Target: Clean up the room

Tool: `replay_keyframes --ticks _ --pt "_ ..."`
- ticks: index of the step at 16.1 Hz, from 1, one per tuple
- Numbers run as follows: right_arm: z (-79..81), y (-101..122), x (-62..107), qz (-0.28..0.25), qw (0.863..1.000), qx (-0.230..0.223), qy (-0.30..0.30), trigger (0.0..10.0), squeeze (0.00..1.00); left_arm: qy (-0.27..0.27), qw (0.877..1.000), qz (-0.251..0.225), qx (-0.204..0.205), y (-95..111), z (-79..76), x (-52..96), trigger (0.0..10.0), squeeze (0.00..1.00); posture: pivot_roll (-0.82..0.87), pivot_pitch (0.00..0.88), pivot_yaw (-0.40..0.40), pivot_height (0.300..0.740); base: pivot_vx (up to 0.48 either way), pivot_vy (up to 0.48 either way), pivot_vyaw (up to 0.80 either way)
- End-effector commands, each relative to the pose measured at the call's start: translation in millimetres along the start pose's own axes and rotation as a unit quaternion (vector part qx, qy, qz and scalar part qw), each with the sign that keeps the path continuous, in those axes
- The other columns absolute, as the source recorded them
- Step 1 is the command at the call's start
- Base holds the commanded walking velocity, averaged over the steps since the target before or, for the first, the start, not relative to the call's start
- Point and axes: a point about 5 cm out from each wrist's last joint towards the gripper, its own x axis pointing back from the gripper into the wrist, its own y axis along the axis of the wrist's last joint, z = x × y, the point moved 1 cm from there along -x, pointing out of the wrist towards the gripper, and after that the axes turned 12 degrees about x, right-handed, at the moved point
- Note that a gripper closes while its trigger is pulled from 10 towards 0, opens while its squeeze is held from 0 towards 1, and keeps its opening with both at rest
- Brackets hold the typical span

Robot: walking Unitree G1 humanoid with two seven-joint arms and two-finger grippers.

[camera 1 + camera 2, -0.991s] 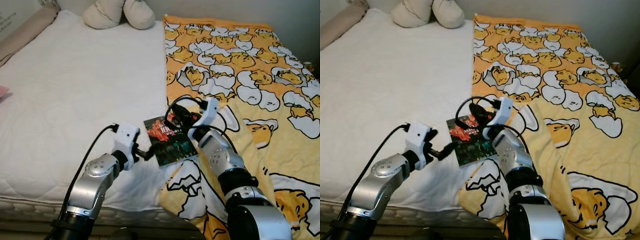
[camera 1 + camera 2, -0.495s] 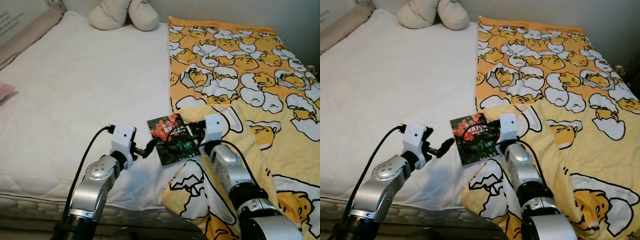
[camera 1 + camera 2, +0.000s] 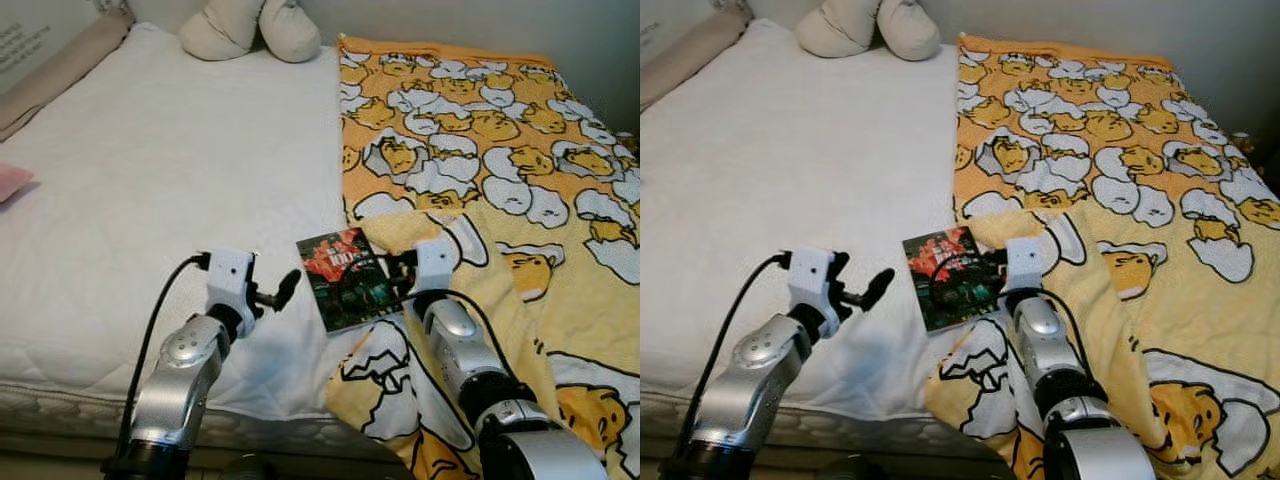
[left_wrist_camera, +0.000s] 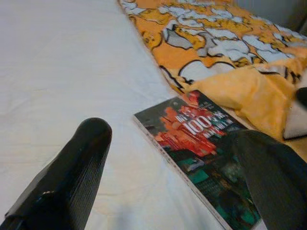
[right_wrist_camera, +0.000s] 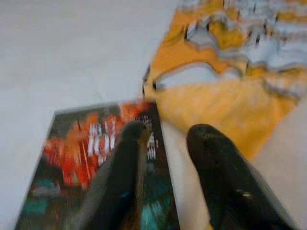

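Black-fingered and nearest, the right gripper [image 5: 165, 143] hangs over the book's blanket-side edge, its jaws narrowly parted, one finger above the cover and one above the yellow blanket [image 3: 520, 150]. The book [image 3: 350, 277] lies flat on the white bed [image 3: 150, 170] at the blanket's border, long axis running away from the robot. The left gripper [image 3: 285, 290], jaws wide, waits just beside its opposite edge.

Beige plush toy [image 3: 250, 28] at bed head; pink item [image 3: 10, 181] at mattress edge.
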Motion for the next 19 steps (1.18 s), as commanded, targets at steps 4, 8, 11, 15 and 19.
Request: replay_keyframes --ticks 4,8,11,15,19 --pt "-18.1 -5 41.2 -0.050 0.997 0.029 -0.040 10.0 1.00 0.012 0.999 0.009 0.031 -2 3.1 -27.2 10.0 0.00 -0.14 0.046 -0.022 0.740 0.000 0.000 0.00" --pt "-14.9 -24 113.9 -0.033 0.998 0.050 -0.027 10.0 1.00 0.010 0.999 0.021 0.029 3 9.4 -47.1 10.0 0.00 -0.26 0.105 0.006 0.740 0.000 0.000 0.00" --pt "-6.1 -21 158.4 -0.030 0.996 0.083 -0.009 10.0 1.00 0.055 0.997 0.051 0.007 2 34.0 -46.8 10.0 0.00 -0.30 0.158 0.040 0.740 0.000 0.000 0.00" --pt "11.2 -22 192.3 0.010 0.997 0.079 0.007 10.0 1.00 0.048 0.995 0.080 0.039 -5 44.1 -44.9 10.0 0.00 -0.31 0.232 0.037 0.740 0.000 0.000 0.00" --pt "5.1 -21 193.5 0.030 0.995 0.093 0.007 10.0 0.00 0.053 0.994 0.076 0.061 -11 41.5 -45.6 10.0 0.00 -0.31 0.229 0.013 0.740 0.000 0.000 0.00"
